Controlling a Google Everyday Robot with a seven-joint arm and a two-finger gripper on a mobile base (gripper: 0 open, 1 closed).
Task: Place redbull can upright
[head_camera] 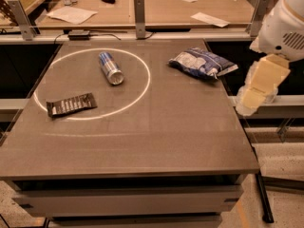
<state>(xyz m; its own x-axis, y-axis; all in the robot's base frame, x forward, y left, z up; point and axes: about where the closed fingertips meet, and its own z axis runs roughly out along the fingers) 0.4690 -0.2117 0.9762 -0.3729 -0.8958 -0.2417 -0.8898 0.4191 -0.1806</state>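
Observation:
The redbull can (110, 68) lies on its side on the grey table (156, 132), in the upper part of a white ring of light, its silver end pointing toward the front. My gripper (250, 100) hangs off the table's right edge below the white arm (285, 25), far right of the can and holding nothing that I can see.
A crinkled blue-white snack bag (202, 63) lies at the table's back right. A flat dark wrapper (71, 104) lies on the ring's lower left. Behind is a metal rail with posts (139, 11) and a second table with papers (71, 14).

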